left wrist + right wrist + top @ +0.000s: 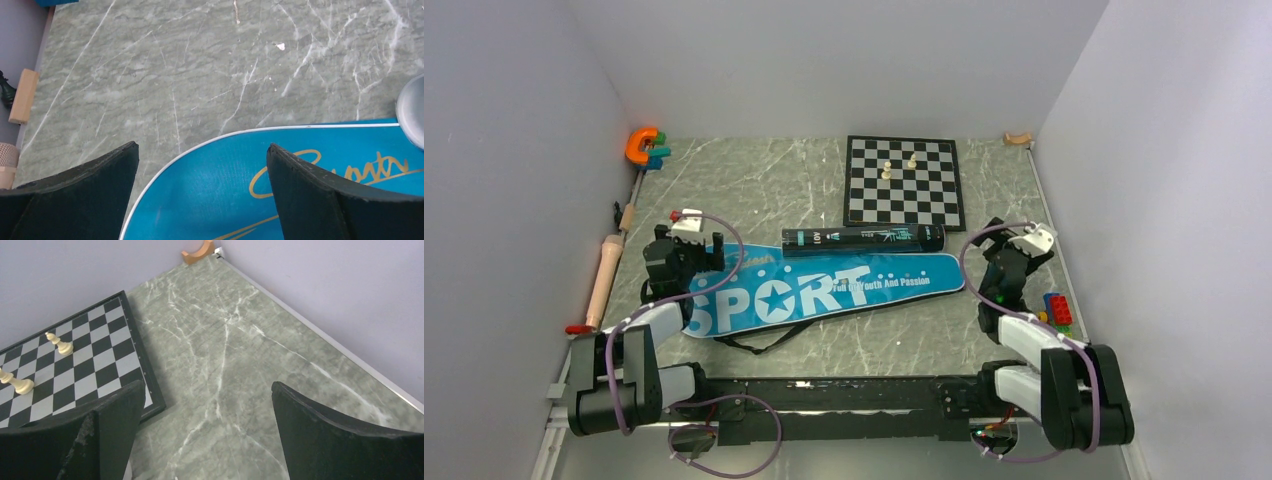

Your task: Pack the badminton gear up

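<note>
- Left gripper [202, 150] and right gripper [207, 387] gape wide, empty.
- Long black tube [862, 239] lies just beside the blue "SPORT" racket bag [824, 290]; stowing it likely comes next.

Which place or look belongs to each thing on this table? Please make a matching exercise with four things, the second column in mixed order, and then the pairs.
Things:
1. racket bag
2. black tube
3. chessboard
4. orange clamp

Place or look:
A. in the far left corner
B. lies between the bag and the board
C. blue with white letters
D. carries two pale pieces

Pairs: 1-C, 2-B, 3-D, 4-A
</note>
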{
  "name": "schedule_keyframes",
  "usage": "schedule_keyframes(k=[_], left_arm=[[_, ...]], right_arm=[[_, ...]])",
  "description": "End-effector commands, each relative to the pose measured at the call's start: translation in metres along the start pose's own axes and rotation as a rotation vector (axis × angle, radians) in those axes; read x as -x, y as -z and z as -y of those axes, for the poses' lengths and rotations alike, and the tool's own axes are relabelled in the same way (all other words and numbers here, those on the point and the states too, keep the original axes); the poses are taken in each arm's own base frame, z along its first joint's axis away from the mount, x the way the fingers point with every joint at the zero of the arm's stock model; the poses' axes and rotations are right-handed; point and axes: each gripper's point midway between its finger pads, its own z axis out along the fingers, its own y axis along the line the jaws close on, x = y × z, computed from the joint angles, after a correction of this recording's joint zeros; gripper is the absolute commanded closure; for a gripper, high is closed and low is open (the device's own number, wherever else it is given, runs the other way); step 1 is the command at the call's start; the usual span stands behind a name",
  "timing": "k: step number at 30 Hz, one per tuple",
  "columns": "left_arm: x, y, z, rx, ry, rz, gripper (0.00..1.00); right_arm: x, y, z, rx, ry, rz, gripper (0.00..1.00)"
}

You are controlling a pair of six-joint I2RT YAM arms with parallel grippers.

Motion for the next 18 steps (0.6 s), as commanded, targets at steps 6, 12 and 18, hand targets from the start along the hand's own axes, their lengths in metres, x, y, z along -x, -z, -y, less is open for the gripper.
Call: schedule_keyframes(k=[6,12,18], left_arm=[[0.039,-0.006,-0.002,0.012,0.011,0.132,0.01],[0.044,-0.014,-0.002,0.037,0.049,0.151,0.01],[0.044,-0.015,0.002,0.076,0.013,0.188,0.00]], right_arm=[[-0.008,0.013,0.025,-0.072,0.024,0.035,0.00],[-0.004,0.011,0.026,-0.077,0.046,0.059,0.00],[0.008,0.012,0.022,-0.058,0.052,0.111,0.00]])
